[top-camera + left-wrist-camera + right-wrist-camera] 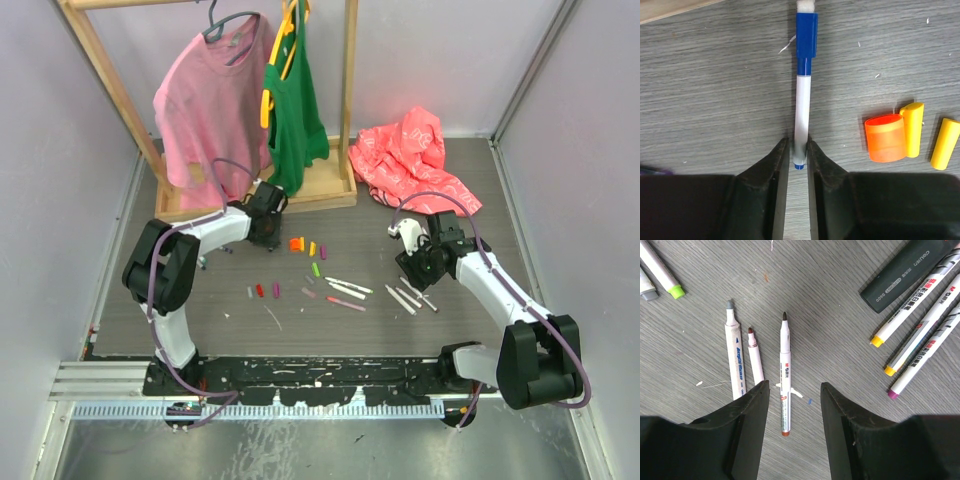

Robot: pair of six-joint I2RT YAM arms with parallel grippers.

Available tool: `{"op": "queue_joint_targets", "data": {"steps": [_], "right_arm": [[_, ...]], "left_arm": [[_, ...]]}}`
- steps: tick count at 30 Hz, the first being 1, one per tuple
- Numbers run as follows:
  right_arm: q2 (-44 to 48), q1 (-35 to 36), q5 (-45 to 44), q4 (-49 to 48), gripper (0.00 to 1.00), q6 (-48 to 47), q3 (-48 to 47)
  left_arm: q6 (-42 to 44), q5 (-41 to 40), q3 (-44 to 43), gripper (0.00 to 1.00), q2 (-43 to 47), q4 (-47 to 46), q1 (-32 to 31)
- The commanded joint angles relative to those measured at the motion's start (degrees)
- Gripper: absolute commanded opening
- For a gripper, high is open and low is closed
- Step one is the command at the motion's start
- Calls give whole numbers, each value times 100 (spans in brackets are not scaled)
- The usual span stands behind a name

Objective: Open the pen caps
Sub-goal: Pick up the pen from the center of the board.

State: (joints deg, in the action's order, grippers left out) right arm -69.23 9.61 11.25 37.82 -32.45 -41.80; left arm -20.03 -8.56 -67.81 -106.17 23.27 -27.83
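- Left fingers [771,172] are drawn in narrow, straddling the white barrel of a blue-capped pen [801,110] just above its blue tail end, bottom centre of the left wrist view.
- That pen lies flat on the grey bench [710,90] and runs straight up the frame, with its blue cap [806,35] on at top centre.
- Over to the right, well clear of the pen, a stubby orange cap [885,137] lies touching a yellow cap [913,127]. A second yellow cap [945,144] sits just beside them at the right edge.
- Right fingers [752,427] stand apart and hold nothing, low over the bench at the bottom of the right wrist view.
- Between them lies an uncapped pen [785,365], dark tip pointing up the frame and brown tail down in the gap, touching neither finger.
- Just left of it are two more bare ones side by side, a grey-tipped marker [734,355] and a dark-red-tipped pen [755,357]. Their lower ends are hidden behind the finger on the left of the frame.
- Upper right shows a black highlighter body [910,267], and below it three white pens [920,310] fanned together, with ends in yellow, yellow and purple.
- Upper left corner has a green-tipped pen [662,272].
- From the top view, loose caps [263,291] sit in a short row at centre left, with scattered pens [347,290] at centre.
- At the back a pink T-shirt [205,100] and a green top [293,120] hang on a wooden rack [348,100]. An orange-red garment [410,155] is heaped at upper right.
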Motion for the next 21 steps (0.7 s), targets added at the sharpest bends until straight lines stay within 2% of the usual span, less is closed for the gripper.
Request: {"op": "queue_joint_targets", "data": {"steps": [1, 5, 10, 21], "right_arm": [[173, 24, 89, -58, 51, -25, -203], [173, 24, 100, -56, 51, -26, -206], [176, 23, 113, -48, 51, -26, -214], [345, 22, 478, 30, 52, -9, -302]], "left_arm": [[69, 109, -184, 20, -39, 20, 54], [69, 159, -186, 16, -59, 11, 75], [67, 169, -110, 0, 42, -22, 84], [-6, 491, 974, 0, 1302, -631, 84]]}}
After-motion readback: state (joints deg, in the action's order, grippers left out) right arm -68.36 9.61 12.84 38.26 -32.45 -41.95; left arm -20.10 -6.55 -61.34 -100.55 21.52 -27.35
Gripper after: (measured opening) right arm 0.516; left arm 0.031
